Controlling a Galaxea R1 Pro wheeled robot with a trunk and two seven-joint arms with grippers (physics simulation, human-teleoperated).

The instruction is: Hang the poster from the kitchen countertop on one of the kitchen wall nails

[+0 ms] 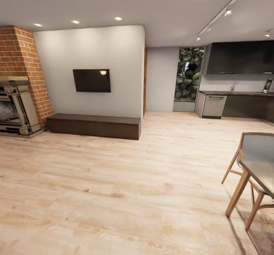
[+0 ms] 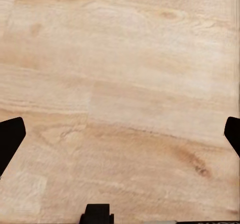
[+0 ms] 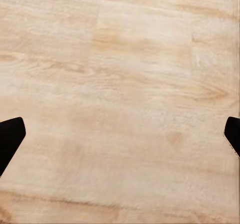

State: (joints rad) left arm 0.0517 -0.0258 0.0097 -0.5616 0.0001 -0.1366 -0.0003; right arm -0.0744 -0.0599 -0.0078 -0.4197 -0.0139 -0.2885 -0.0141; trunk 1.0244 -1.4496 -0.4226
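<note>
Both grippers, left gripper (image 2: 120,134) and right gripper (image 3: 120,134), hang spread wide and empty over floorboards (image 1: 114,179); the poster (image 1: 268,85) leans on the kitchen countertop (image 1: 236,93) at far right; driving there risks clipping the chair (image 1: 253,171) at lower right.

The head camera looks level across the wood floor (image 1: 114,179) toward the far kitchen countertop (image 1: 236,93); both wrist cameras face straight down, close over that same floor
</note>
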